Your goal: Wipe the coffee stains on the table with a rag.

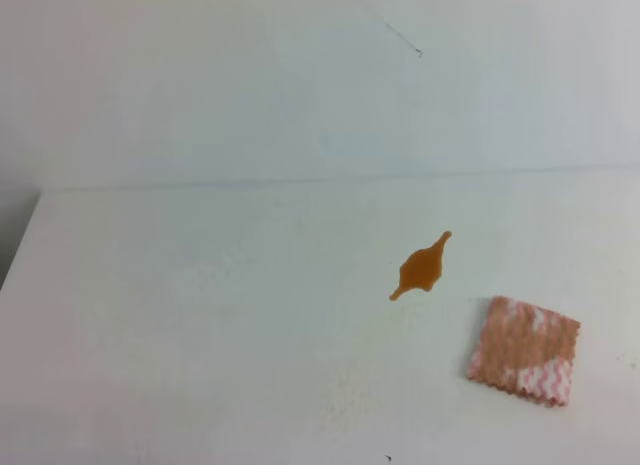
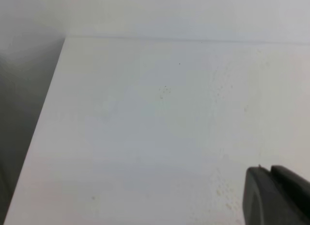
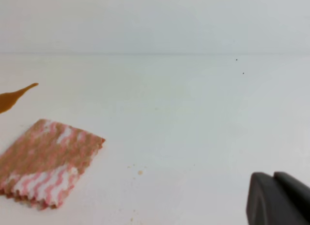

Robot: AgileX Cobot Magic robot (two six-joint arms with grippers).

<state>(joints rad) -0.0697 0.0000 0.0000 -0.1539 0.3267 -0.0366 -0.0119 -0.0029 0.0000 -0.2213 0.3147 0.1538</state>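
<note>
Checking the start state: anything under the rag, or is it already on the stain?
The rag lies flat on the white table, apart from the coffee stain, which sits uncovered to its upper left. What the cloth covers cannot be seen; nothing pokes out at its edges.

1. Left gripper [image 2: 271, 179]: dark fingers pressed together, low right corner of left wrist view, holding nothing.
2. Right gripper [image 3: 273, 184]: fingers closed, empty, low right corner.
</note>
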